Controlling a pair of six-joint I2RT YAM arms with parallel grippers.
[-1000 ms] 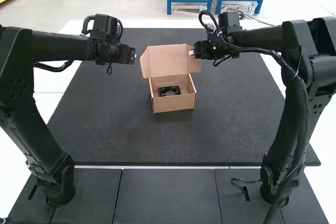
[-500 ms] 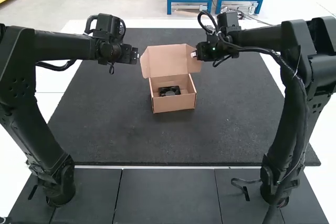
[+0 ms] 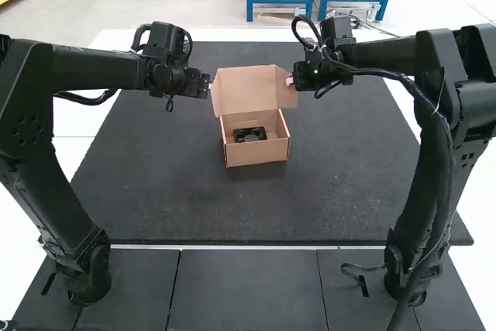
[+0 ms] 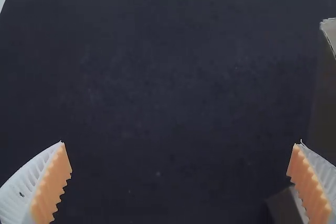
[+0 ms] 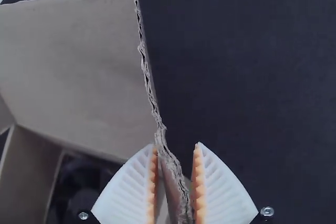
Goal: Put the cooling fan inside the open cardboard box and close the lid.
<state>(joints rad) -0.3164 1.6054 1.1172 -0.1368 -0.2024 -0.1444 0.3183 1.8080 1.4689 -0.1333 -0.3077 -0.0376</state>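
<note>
One fan (image 3: 251, 135) lies inside one box (image 3: 256, 153) on the mat (image 3: 155, 184). The right gripper (image 5: 175, 148) pinches an edge of the raised lid (image 3: 248, 89). The left gripper (image 4: 180, 146) hangs spread wide just beside the lid.

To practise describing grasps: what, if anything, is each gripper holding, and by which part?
The right gripper pinches the cardboard lid by its side edge; the left gripper is open, holding nothing.

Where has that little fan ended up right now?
In the high view the cooling fan lies inside the open cardboard box near the middle of the black mat, in front of the raised lid.
</note>
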